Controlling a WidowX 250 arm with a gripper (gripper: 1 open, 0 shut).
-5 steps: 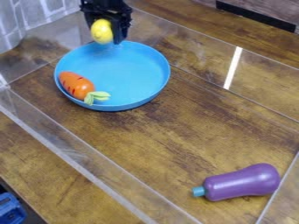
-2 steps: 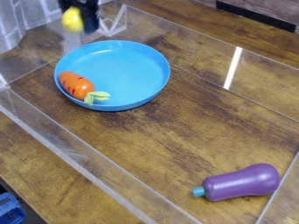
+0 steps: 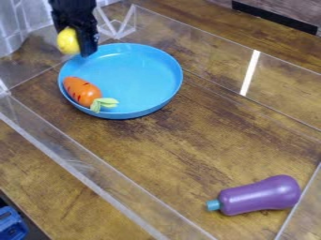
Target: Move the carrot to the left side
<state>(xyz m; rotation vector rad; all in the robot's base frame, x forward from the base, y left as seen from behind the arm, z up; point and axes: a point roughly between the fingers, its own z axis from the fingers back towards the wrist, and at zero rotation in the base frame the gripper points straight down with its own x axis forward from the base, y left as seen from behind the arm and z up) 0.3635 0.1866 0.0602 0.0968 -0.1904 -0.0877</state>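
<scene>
The carrot, orange with a light green leafy top, lies on its side in the left part of the blue plate. My black gripper hangs over the plate's far left rim, above and behind the carrot, and is shut on a yellow ball. The ball is off the table surface.
A purple eggplant lies at the near right on the wooden table. Clear plastic walls fence the work area along the near left and the far side.
The gripper, still holding the yellow ball, has moved left and lower, from above the plate's far rim to its far left edge. Carrot, plate and eggplant have not moved.
</scene>
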